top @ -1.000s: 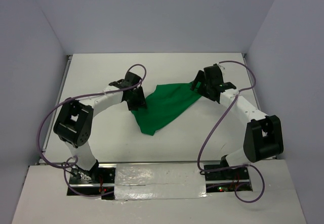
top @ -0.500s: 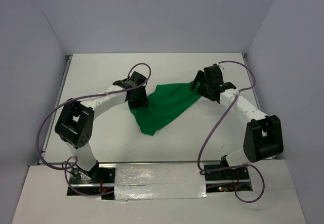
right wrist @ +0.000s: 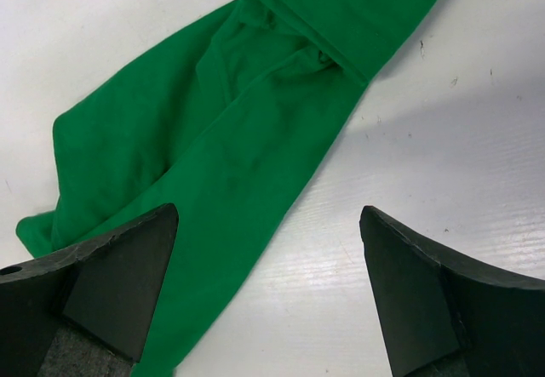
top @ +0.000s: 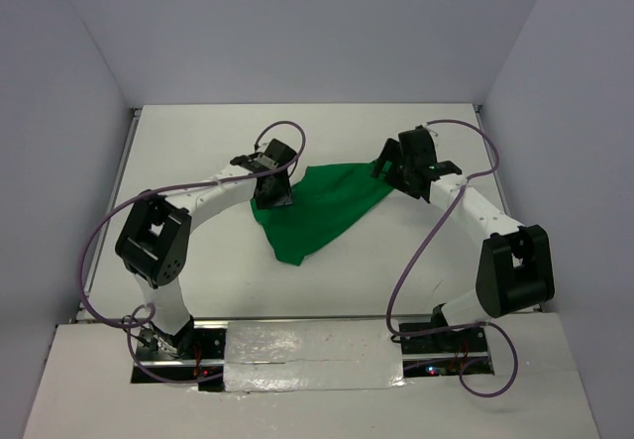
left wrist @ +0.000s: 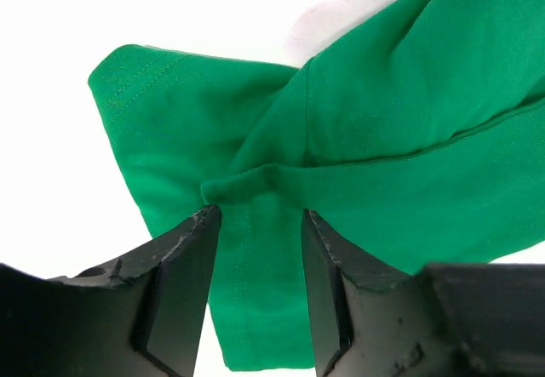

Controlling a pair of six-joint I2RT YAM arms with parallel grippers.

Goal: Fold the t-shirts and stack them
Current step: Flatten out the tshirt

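1. the t-shirt (top: 319,209) lies on the table (top: 198,142) as a rumpled, loosely doubled heap stretched between the two grippers. it is not spread flat, and no tidy fold shows yet.
2. the left gripper (left wrist: 258,215) has its jaws parted by a narrow gap and clamps nothing. green cloth lies directly beneath and ahead of its tips. a raised ridge (left wrist: 255,177) of fabric sits just ahead of them, and a stitched sleeve hem (left wrist: 136,75) lies further ahead, toward the left of its view.
3. the right gripper (right wrist: 268,219) is spread wide and empty, above the table. the shirt runs out from under the finger at the left of its view and away ahead. bare table lies below the other finger.
4. judged from its creases, the cloth is light, limp and thin, and not fragile. it should sag from any held point and drag rather than move as one piece. a pinch may catch two layers at once.
5. the best holds are probably the stitched edges, which are thicker and easier to find. the left gripper could take the sleeve hem or the raised ridge ahead of it. the right could close on the cloth edge nearest it, so the shirt can be pulled flat.
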